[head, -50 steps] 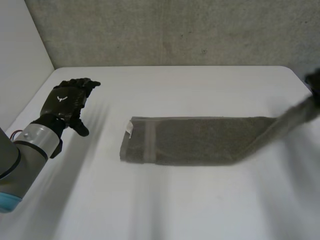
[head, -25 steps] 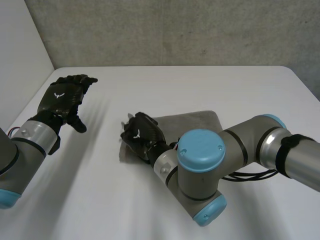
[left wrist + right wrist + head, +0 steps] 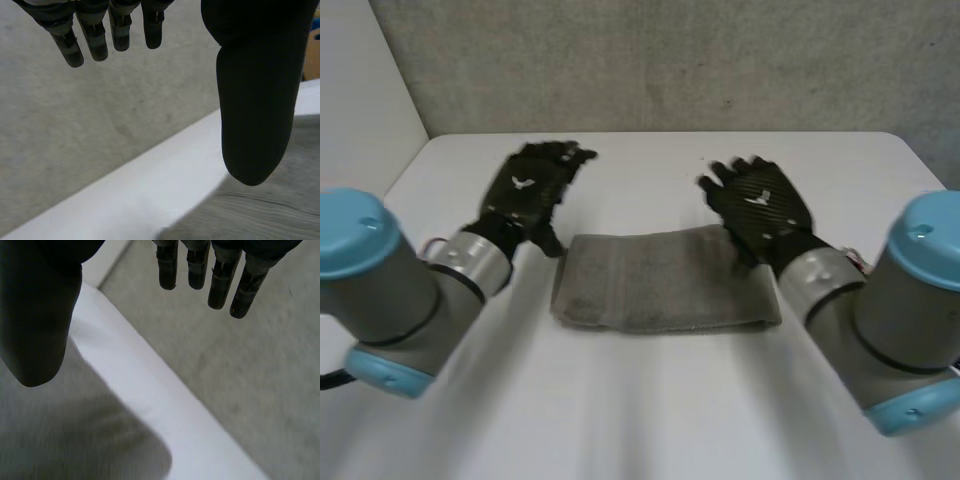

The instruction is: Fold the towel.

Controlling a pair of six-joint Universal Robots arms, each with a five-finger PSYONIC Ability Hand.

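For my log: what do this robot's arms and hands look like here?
The left arm and right arm are thick grey cylinders with round light-blue caps and silvery wrist bands. The left hand and right hand are black, each back textured like a weave and marked with a small white emblem; the fingers are segmented.

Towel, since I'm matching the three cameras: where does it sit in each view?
Head view: the towel lies folded mid-table, the left hand by one far corner, the right hand by the other.
Left wrist view: the towel lies by the left hand's thumb tip.
Right wrist view: the towel lies by the right hand's thumb tip.
Shared landmark: the far edge of the table against the grey wall.
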